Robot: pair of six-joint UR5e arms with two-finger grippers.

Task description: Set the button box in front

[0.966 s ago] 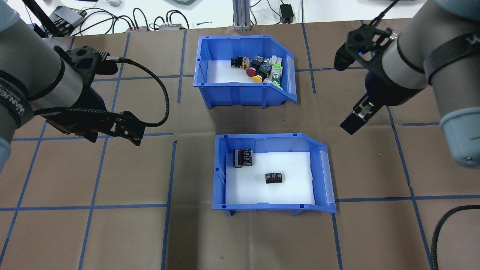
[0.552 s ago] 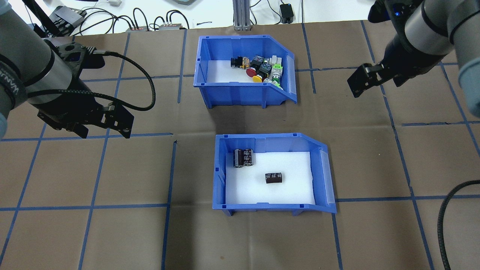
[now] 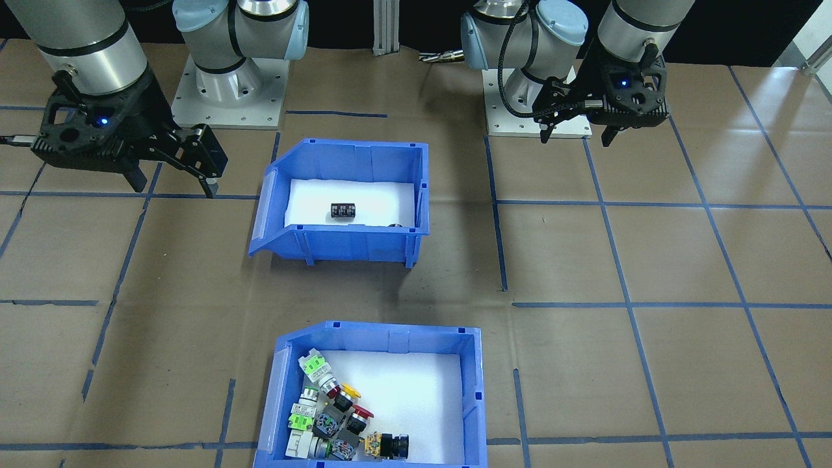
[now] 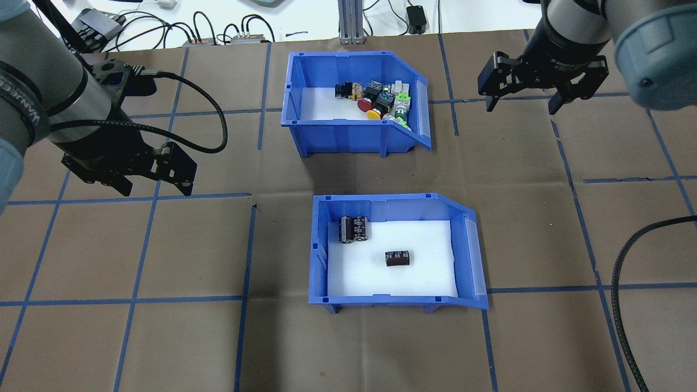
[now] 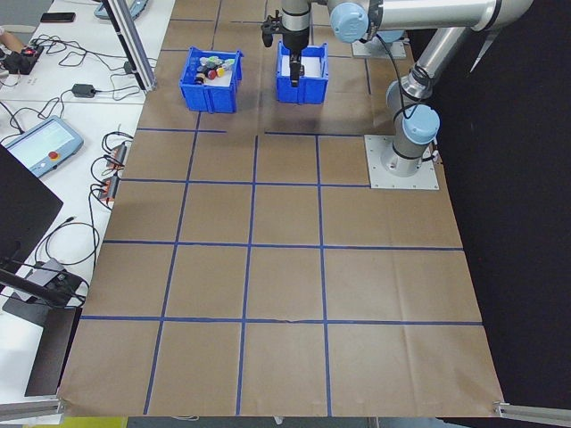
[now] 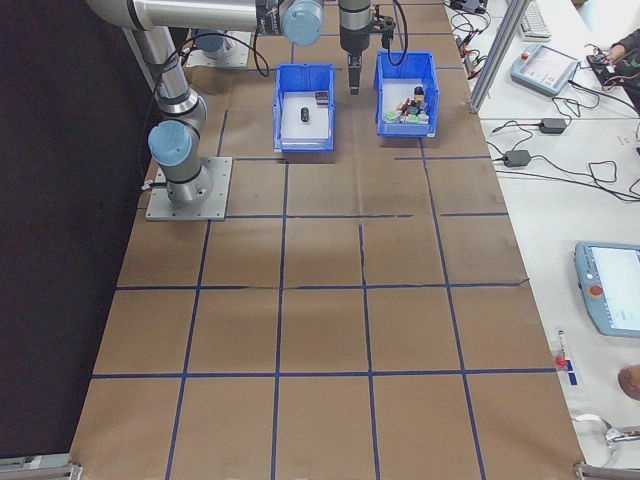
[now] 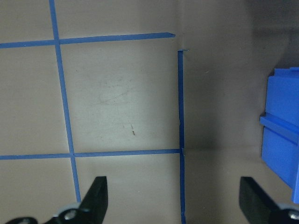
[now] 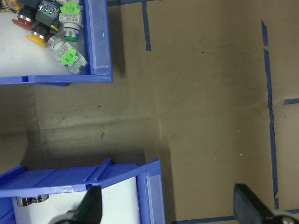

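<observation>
Brown paper table (image 4: pixel 163 337): gridded with blue tape, both bins stand on it.
Button box (image 4: pixel 348 139): blue bin with white foam, on the far side of the table from me in the overhead view; its red, yellow, green and black switches (image 4: pixel 381 98) are clustered toward its open end. It sits upright and neither of my grippers touches it.
Capacitor bin (image 4: pixel 321 256): a matching blue bin, nearer to me than the button box and apart from it, with dark cylinders (image 4: pixel 397 258) on the foam.
My left gripper (image 4: pixel 155 188): fingers spread wide and empty, pointing down over bare paper, well to the left of both bins; my wrist view shows only an edge of blue bin at its right.
My right gripper (image 4: pixel 520 104): fingers apart, nothing between them, held above the table to the right of the button box; its wrist view takes in the open ends of both bins.
My arms: each reaches out from its own side, wrists turned downward.
</observation>
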